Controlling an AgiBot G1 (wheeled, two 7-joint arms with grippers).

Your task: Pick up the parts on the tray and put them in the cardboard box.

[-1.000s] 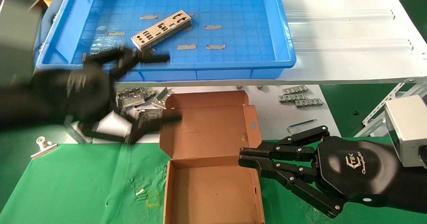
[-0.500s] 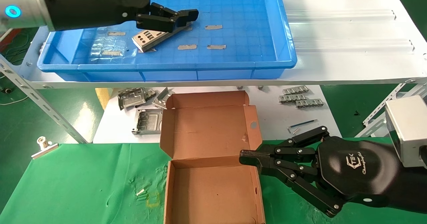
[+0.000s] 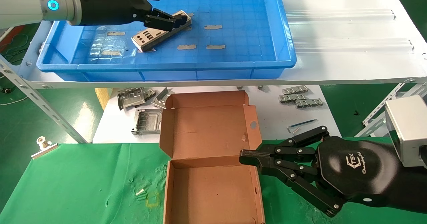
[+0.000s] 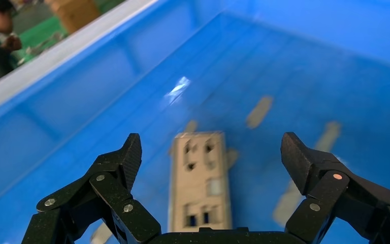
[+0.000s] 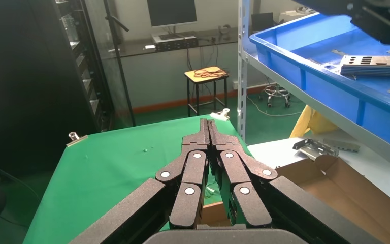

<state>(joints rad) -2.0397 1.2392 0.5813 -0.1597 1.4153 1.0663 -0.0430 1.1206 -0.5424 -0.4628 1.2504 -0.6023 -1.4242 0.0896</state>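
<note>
Part: one grey metal plate [image 3: 161,30] lies flat on the floor of the blue tray [image 3: 233,65], near the tray's middle.
Long way: it runs slanted, from the front left up to the back right.
Left gripper [image 4: 213,162]: it hangs right over the plate with its fingers [image 4: 124,157] spread wide, one on each side, and nothing is in them. In the left wrist view the plate points straight ahead between them, so they could squeeze its two long edges.
Right gripper [image 3: 248,159]: far from the plate, parked by the right wall of the cardboard box [image 3: 213,184], fingers pressed together.
Nearer arm: the left one.
Surface: the tray floor has a grid and bits of tape [image 3: 213,27].
Room: the tray sits on a high white shelf [image 3: 350,50]. The box is open and empty, lower down on the green tabletop [image 3: 83,184].
</note>
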